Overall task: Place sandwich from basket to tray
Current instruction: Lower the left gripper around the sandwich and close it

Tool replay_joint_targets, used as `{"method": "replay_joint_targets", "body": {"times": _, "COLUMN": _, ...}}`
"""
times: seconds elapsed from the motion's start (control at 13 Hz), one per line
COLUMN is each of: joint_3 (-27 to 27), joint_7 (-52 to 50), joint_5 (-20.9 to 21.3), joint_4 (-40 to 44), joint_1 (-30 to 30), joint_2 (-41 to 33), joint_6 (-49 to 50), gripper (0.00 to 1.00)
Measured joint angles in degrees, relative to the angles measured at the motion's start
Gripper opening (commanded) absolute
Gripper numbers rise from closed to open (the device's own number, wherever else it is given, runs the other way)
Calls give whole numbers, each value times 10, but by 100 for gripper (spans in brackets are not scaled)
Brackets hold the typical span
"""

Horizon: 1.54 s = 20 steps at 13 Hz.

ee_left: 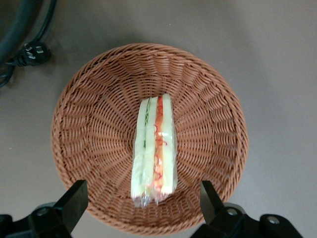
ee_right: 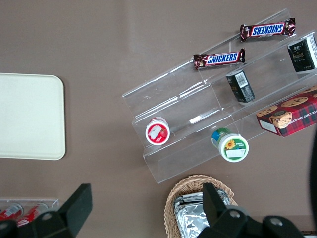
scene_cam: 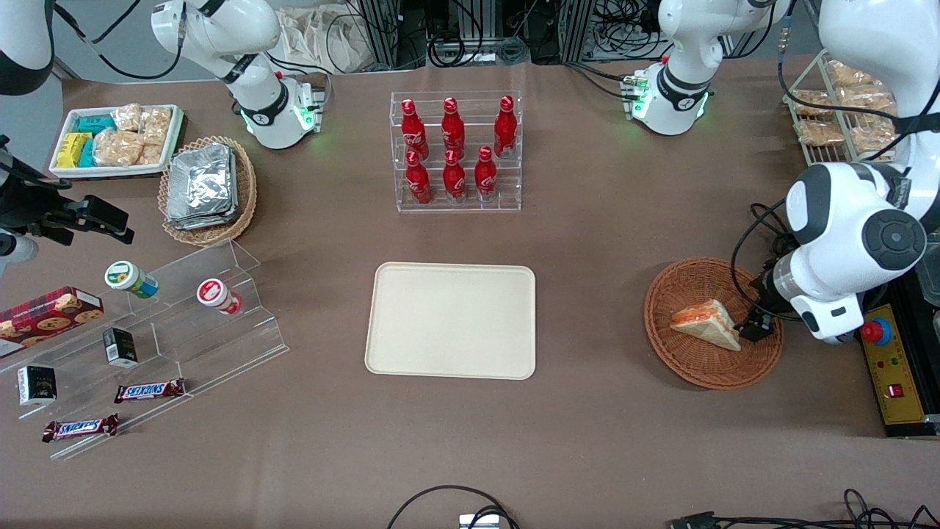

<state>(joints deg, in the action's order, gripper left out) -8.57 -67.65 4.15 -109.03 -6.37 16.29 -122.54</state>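
The sandwich (scene_cam: 706, 324) (ee_left: 154, 149), a wrapped white-bread wedge with orange and green filling, lies in the reddish-brown wicker basket (scene_cam: 687, 365) (ee_left: 94, 119) toward the working arm's end of the table. My left gripper (scene_cam: 754, 325) (ee_left: 142, 201) hovers over the basket, open, its two black fingers (ee_left: 74, 198) spread wide on either side of the sandwich's end, with nothing held. The cream tray (scene_cam: 451, 320) (ee_right: 29, 116) lies bare at the table's middle.
A clear rack of red bottles (scene_cam: 457, 150) stands farther from the front camera than the tray. A yellow control box (scene_cam: 892, 371) and cables (ee_left: 25, 44) sit beside the basket. An acrylic stand with snacks (scene_cam: 147, 345) and a tan foil-packet basket (scene_cam: 208, 189) lie toward the parked arm's end.
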Motion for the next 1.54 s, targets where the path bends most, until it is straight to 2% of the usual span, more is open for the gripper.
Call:
{"method": "replay_joint_targets", "body": {"times": 0.31, "joint_3": 0, "joint_7": -33, "joint_5": 1, "joint_4": -16, "joint_1": 1, "joint_2": 25, "joint_6": -53, "gripper": 100}}
{"method": "replay_joint_targets", "body": {"times": 0.77, "joint_3": -4, "joint_7": -54, "joint_5": 1, "joint_4": -38, "joint_1": 6, "joint_2": 34, "joint_6": -77, "gripper": 100}}
{"method": "replay_joint_targets", "body": {"times": 1.08, "joint_3": -8, "joint_7": -61, "joint_5": 1, "joint_4": -80, "joint_1": 9, "joint_2": 41, "joint_6": -142, "gripper": 99}}
{"method": "replay_joint_targets", "body": {"times": 1.15, "joint_3": -9, "joint_7": -62, "joint_5": 1, "joint_4": -91, "joint_1": 9, "joint_2": 42, "joint_6": -159, "gripper": 86}}
{"method": "replay_joint_targets", "body": {"times": 1.23, "joint_3": -9, "joint_7": -63, "joint_5": 0, "joint_4": -98, "joint_1": 10, "joint_2": 43, "joint_6": -171, "gripper": 55}}
{"method": "replay_joint_targets", "body": {"times": 1.38, "joint_3": -9, "joint_7": -79, "joint_5": 0, "joint_4": -102, "joint_1": 10, "joint_2": 43, "joint_6": -178, "gripper": 10}}
{"method": "replay_joint_targets", "body": {"times": 1.46, "joint_3": -9, "joint_7": -84, "joint_5": 0, "joint_4": -102, "joint_1": 10, "joint_2": 43, "joint_6": -179, "gripper": 0}}
{"method": "replay_joint_targets", "body": {"times": 1.54, "joint_3": -9, "joint_7": -87, "joint_5": 0, "joint_4": -102, "joint_1": 10, "joint_2": 43, "joint_6": -179, "gripper": 0}}
